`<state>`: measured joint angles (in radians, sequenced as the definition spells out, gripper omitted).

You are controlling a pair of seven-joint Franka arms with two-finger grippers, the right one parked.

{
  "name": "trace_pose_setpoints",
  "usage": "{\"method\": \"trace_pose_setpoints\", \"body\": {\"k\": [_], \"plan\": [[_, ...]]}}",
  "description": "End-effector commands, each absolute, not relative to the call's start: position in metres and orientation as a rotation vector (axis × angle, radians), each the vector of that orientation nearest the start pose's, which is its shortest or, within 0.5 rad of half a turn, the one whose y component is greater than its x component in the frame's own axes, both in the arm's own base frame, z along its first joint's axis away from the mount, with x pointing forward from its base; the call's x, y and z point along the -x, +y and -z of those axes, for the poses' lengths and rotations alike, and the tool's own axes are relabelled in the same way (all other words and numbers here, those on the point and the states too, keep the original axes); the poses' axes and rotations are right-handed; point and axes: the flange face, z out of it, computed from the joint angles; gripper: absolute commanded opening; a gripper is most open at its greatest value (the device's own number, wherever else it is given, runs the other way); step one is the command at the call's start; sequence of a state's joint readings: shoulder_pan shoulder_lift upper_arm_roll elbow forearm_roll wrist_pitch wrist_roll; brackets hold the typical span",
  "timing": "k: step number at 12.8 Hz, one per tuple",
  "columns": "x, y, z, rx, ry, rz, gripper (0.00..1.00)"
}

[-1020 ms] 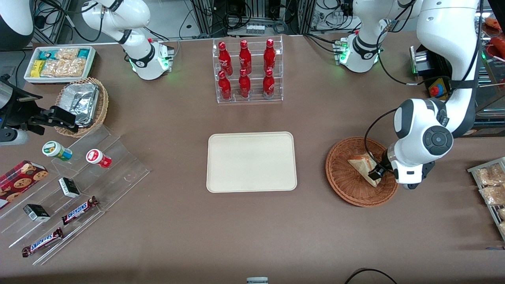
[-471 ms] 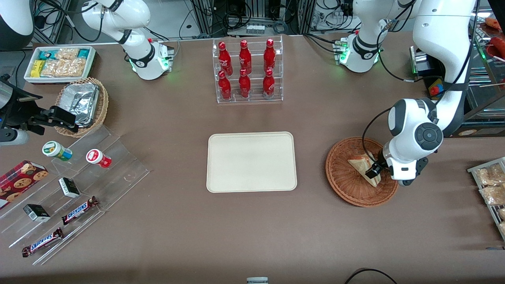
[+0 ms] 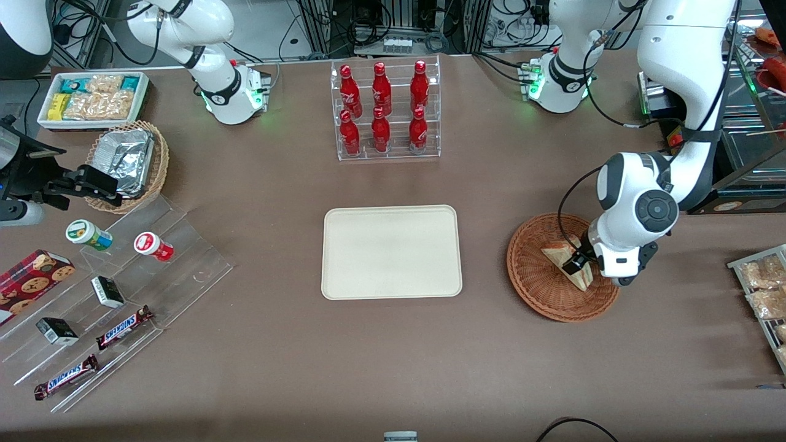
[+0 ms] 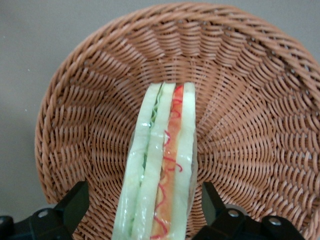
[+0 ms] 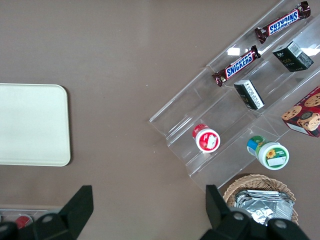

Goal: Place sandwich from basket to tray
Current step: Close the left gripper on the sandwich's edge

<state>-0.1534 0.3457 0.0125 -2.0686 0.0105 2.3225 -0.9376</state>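
My tool hangs open over the sandwich, one finger on each bread face, gripping nothing yet. The wedge lies in the basket (long axis twelve-to-six between my fingers); the tray waits at nine o'clock.

A cream tray with rounded corners lies flat on the brown table, only partly in sight. Toward three o'clock from it stands a clear stepped display stand. On the stand's steps lie two Snickers bars, one at one o'clock from the other, and two small dark boxes. A red-lidded cup sits at nine o'clock from a green-lidded cup. A cookie box lies at one o'clock from the green-lidded cup. At six o'clock from that cup is a wicker basket holding foil containers.
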Motion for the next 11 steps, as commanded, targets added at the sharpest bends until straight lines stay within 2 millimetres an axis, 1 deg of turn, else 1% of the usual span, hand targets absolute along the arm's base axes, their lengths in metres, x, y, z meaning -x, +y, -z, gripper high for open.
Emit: {"method": "trace_pose_setpoints", "body": {"k": [1,2,3,4,5,6,7,8,9,10,11], "plan": [[-0.554,-0.085,-0.258,2.844,-1.203,-0.078,0.99],[-0.55,-0.085,-0.257,2.848,-1.205,-0.068,0.99],[-0.55,-0.085,-0.256,2.847,-1.206,-0.073,0.97],[-0.55,-0.085,-0.257,2.836,-1.232,-0.07,0.75],[-0.55,-0.086,-0.255,2.826,-1.253,-0.071,0.48],[-0.551,-0.086,-0.256,2.825,-1.256,-0.069,0.23],[-0.553,-0.086,-0.259,2.827,-1.259,-0.062,0.09],[-0.557,-0.088,-0.263,2.831,-1.261,-0.057,0.06],[-0.561,-0.088,-0.27,2.835,-1.265,-0.043,0.05],[-0.571,-0.095,-0.286,2.851,-1.263,-0.016,0.05],[-0.575,-0.108,-0.299,2.845,-1.223,-0.062,0.06]]}}
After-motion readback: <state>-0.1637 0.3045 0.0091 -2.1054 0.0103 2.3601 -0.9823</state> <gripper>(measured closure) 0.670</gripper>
